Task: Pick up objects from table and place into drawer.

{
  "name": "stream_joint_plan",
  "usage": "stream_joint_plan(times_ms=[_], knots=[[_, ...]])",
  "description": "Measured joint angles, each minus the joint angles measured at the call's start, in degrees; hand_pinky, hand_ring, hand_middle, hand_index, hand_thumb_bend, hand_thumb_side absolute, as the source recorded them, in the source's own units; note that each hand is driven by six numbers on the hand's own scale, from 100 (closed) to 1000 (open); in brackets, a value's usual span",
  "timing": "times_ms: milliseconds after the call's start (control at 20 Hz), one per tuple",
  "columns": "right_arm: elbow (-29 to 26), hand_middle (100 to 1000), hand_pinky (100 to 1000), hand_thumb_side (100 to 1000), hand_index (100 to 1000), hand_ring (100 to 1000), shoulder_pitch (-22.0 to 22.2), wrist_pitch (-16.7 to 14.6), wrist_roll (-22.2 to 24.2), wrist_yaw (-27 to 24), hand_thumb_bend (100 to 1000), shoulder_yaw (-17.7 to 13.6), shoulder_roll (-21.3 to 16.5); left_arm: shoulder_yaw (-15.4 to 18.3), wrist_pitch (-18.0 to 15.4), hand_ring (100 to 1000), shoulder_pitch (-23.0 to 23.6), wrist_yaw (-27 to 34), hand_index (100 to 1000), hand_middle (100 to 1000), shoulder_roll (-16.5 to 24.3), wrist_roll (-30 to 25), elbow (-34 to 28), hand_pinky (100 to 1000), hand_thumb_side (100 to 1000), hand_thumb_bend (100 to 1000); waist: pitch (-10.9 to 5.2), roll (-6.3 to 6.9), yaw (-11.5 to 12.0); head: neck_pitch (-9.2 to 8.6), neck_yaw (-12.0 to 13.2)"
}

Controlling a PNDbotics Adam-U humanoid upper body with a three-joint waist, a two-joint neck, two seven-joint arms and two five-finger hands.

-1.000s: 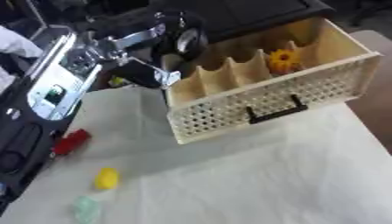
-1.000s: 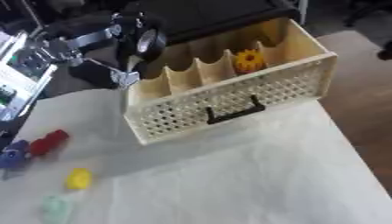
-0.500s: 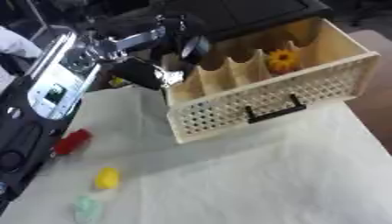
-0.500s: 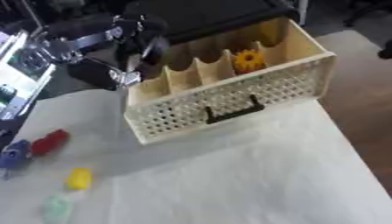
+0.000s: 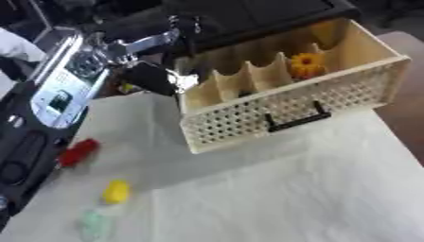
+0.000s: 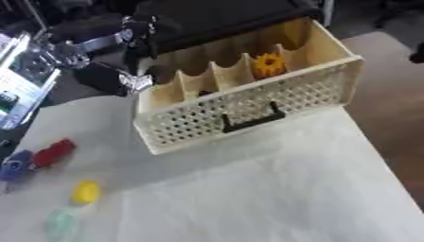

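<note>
At table's far edge, the pulled-out drawer (image 6: 248,101) holds an orange flower-shaped piece (image 6: 268,64) in a right-hand compartment. Left hand (image 5: 162,78) hovers by the drawer's left end; whether its fingers are curled or hold anything, cannot tell. Against a second ago, arm and hand sit in the same place, but a black round piece has dropped into the drawer. Red piece (image 6: 54,152), blue piece (image 6: 14,166), yellow piece (image 6: 85,192) and pale green piece (image 6: 62,223) lie untouched at near left, so most remains. Right hand unseen.

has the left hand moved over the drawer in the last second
No. The left hand has stayed by the drawer's left end.
</note>
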Motion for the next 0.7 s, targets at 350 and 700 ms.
stream_joint_plan(times_ms=[350, 700], knots=[[0.0, 331, 563, 916, 673, 544, 0.0, 0.0, -0.2, 0.0, 100, 0.0, 0.4, 0.3, 2.1, 830, 0.5, 2.1, 1000, 906, 0.0, 2.1, -0.6, 564, 706, 100, 0.02, -0.03, 0.3, 0.01, 0.0], [0.0, 337, 569, 927, 676, 547, 0.5, -0.5, -0.7, -0.1, 100, -0.4, 0.4, 3.0, 7.0, 689, 2.9, 12.3, 922, 749, 1.4, 10.6, -10.5, 398, 753, 100, -0.47, -1.39, 1.6, 1.10, -0.4]])
